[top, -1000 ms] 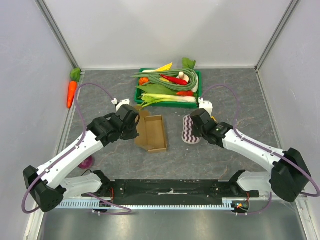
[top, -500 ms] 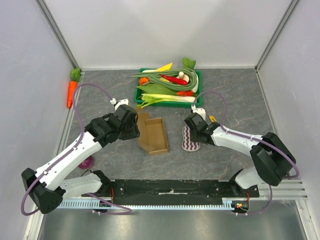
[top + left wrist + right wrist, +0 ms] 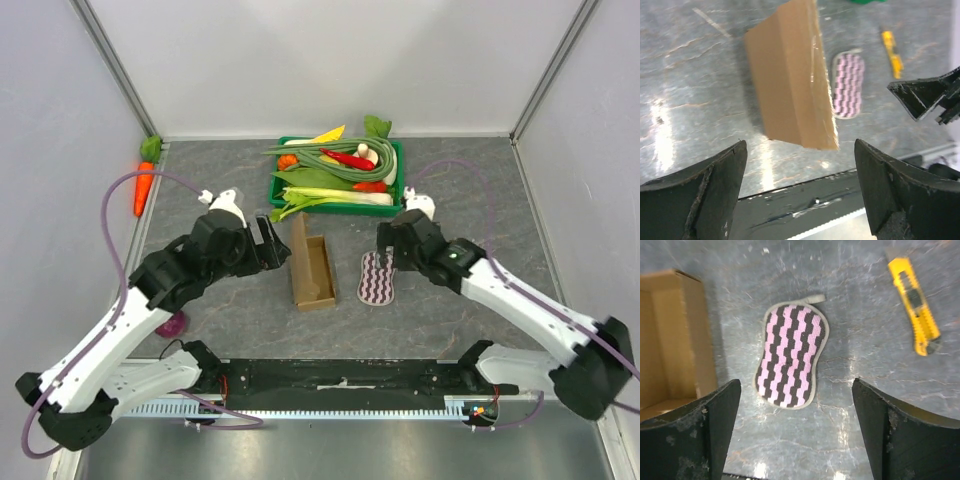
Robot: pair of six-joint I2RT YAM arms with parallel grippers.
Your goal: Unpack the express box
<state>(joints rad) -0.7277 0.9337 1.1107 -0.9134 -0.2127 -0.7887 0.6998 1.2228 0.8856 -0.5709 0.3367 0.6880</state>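
Note:
The express box (image 3: 311,266) is a small brown carton near the table's middle, open, standing upright, with one long flap raised along its left side. In the left wrist view its plain outer wall (image 3: 790,75) shows; the right wrist view looks into its empty inside (image 3: 670,340). My left gripper (image 3: 272,245) hangs open just left of the box, touching nothing (image 3: 799,150). My right gripper (image 3: 386,250) is open above a pink zigzag pad (image 3: 790,355) that lies flat on the table right of the box (image 3: 376,280).
A green tray (image 3: 398,150) heaped with vegetables stands behind the box. A yellow utility knife (image 3: 914,302) lies right of the pad. A toy carrot (image 3: 143,185) lies at the far left wall, and a small purple thing (image 3: 172,325) at the near left.
Both grippers went from shut to wide open and drew back. The box was let go and now looks narrower, upright with its left flap raised. The pad was released onto the table.

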